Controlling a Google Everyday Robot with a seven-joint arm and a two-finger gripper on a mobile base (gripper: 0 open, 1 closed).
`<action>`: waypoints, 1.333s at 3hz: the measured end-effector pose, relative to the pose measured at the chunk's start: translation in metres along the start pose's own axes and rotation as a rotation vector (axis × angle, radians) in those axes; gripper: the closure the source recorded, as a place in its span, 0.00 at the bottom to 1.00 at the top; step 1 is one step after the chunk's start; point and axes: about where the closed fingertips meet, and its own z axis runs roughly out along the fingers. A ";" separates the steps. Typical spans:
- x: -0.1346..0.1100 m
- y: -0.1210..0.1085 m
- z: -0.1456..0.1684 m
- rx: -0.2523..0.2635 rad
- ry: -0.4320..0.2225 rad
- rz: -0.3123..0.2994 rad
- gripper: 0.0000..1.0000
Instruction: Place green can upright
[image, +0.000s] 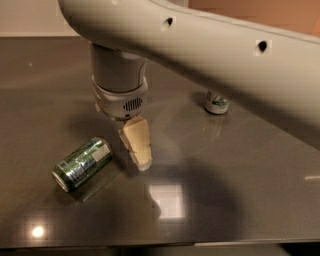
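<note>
Two cans are on the one tabletop (260, 200): one green can (82, 164) at lower left and one white-and-silver can (217, 103) at upper right. One arm (210, 55) carries one pincer (141, 159), left of centre.

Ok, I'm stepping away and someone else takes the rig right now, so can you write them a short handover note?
Gripper: points down over the dark glossy tabletop, close beside the dark green shiny metal drink can, not touching it.
Green can: lying on its side near the table's front edge.
White-and-silver can: farther back, its top hidden by the arm; not part of the job.
Done: nothing yet; the green can is not grasped.
Left: grasp the green can, turn it upright, set it down, release.
</note>
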 end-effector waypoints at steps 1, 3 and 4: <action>-0.006 -0.006 0.010 -0.019 0.011 -0.015 0.00; -0.009 -0.021 0.028 -0.049 0.040 -0.037 0.00; -0.014 -0.029 0.030 -0.056 0.032 -0.042 0.00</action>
